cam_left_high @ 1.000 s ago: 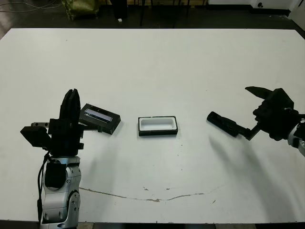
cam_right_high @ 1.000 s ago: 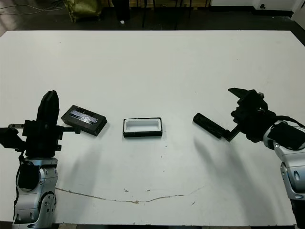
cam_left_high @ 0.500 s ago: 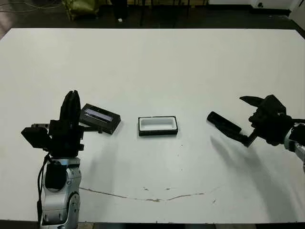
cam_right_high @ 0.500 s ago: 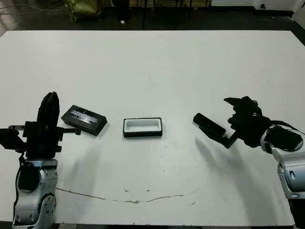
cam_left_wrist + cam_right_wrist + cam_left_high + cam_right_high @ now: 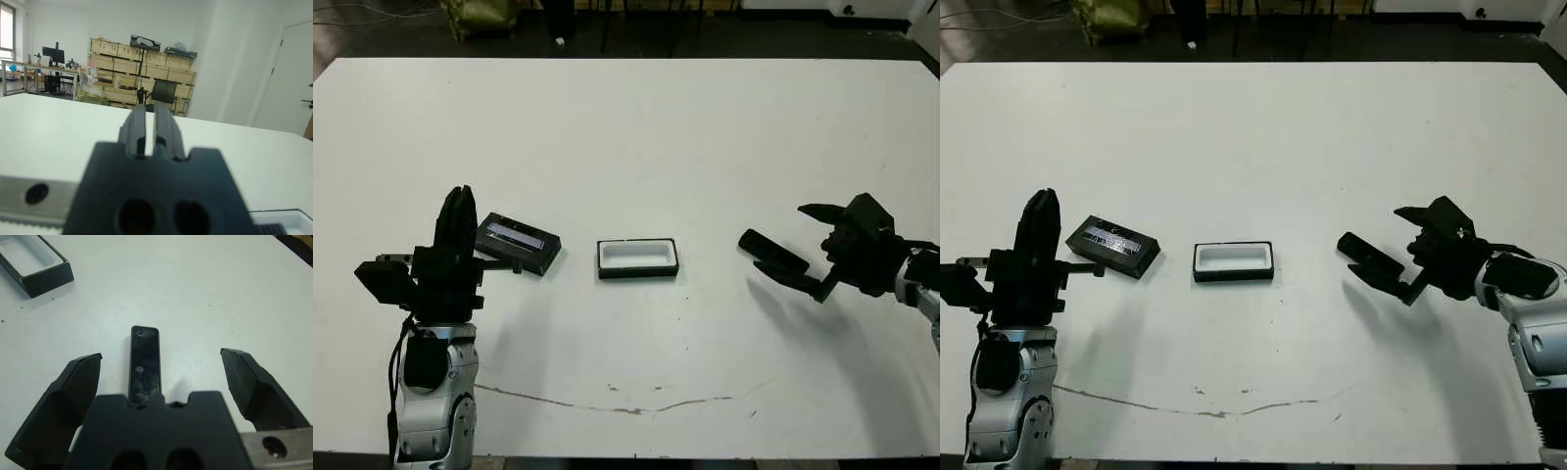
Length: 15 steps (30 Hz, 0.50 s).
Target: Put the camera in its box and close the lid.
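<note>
- The camera is lying flat on the white table on the robot's right side, well apart from the box, a slim black bar pointing slantwise toward the right gripper. It is resting outside the box.
- The table is taking up nearly the whole head view, with a thin brownish crack running along its near edge.
- The left arm is reaching forward over the table at the near left corner, silver below and black above.
- The left gripper is pointing forward, tilted slightly up, with its two fingers pressed together, only a thin slit showing between them in the left wrist view. It is holding nothing and is sitting just beside the lid without touching it.
- The right gripper is hovering low at the camera's near end with its fingers spread wide. In the right wrist view the two fingers are standing either side of the camera, clear of it on both sides, with the bar lying between them on the table.
- The lid is lying flat to the left of the box, slightly turned, its shiny strip facing up.
- The box is sitting open near the middle of the table, its white lining showing and nothing lying inside it. It is lying between the lid and the camera, closer to the lid.
</note>
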Tool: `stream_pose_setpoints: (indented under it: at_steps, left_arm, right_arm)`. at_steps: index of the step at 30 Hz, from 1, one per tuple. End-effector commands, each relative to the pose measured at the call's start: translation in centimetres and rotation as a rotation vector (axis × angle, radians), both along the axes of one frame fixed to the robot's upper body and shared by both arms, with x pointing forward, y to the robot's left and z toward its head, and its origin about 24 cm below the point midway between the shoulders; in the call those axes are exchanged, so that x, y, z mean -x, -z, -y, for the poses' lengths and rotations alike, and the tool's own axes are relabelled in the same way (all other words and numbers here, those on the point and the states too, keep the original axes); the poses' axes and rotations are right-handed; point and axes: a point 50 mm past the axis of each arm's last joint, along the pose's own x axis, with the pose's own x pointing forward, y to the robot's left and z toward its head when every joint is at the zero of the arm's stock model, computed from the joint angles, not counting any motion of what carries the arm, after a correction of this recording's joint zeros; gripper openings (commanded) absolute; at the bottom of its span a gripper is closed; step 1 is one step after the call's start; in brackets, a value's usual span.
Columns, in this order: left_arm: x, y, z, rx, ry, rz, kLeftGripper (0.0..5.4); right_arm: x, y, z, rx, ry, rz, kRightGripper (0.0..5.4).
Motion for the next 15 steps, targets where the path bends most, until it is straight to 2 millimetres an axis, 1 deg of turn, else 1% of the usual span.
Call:
stream_pose_setpoints:
  at_steps: [1,15]
  left_arm:
    - [0.1,0.6,-0.3,-0.01,-0.005,-0.039,0.0]
    - [0.1,0.7,-0.4,0.001,0.0,-0.048,0.0]
  right_arm:
    - [0.0,0.7,0.1,-0.001,0.003,-0.035,5.38]
    - [0.0,1.8,0.4,0.026,0.014,-0.071,5.38]
